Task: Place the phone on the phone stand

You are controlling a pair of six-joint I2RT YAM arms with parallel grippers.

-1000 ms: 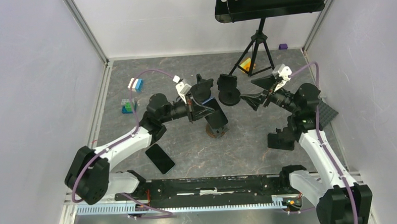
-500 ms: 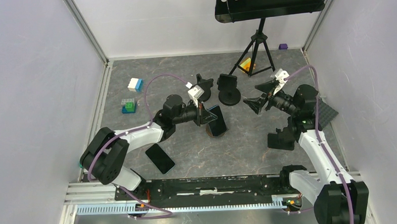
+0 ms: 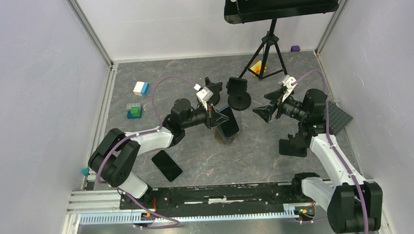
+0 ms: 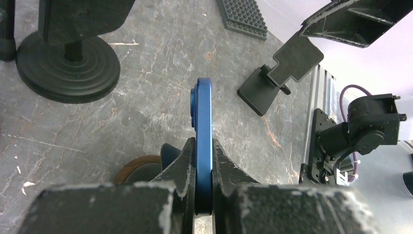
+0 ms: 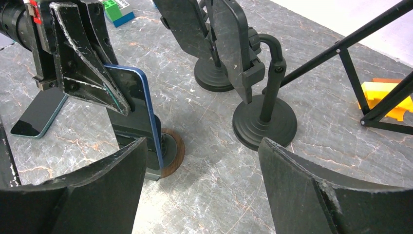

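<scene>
My left gripper (image 3: 214, 118) is shut on a blue phone (image 3: 228, 121), which it holds on edge, nearly upright. The left wrist view shows both fingers (image 4: 182, 156) pressed against the phone's (image 4: 203, 107) flat sides. Its lower end is down at the dark cradle of the phone stand (image 3: 225, 139) with a round brown base (image 5: 174, 148). I cannot tell whether it rests there. My right gripper (image 3: 267, 106) hangs open just right of the phone (image 5: 131, 122), nothing between its fingers, pointing left toward the stand.
A second dark phone (image 3: 167, 165) lies flat near the left arm. Two black round-based stands (image 3: 238, 94) (image 3: 210, 88) are behind the phone. A flat black stand (image 3: 293, 145), a tripod music stand (image 3: 265, 51), toy bricks (image 3: 141, 88) and a grey studded plate (image 3: 341, 119) lie around.
The left arm has stretched out to the right and lowered, carrying the phone slightly right over the brown-based stand. The right gripper has drifted a little, still open.
</scene>
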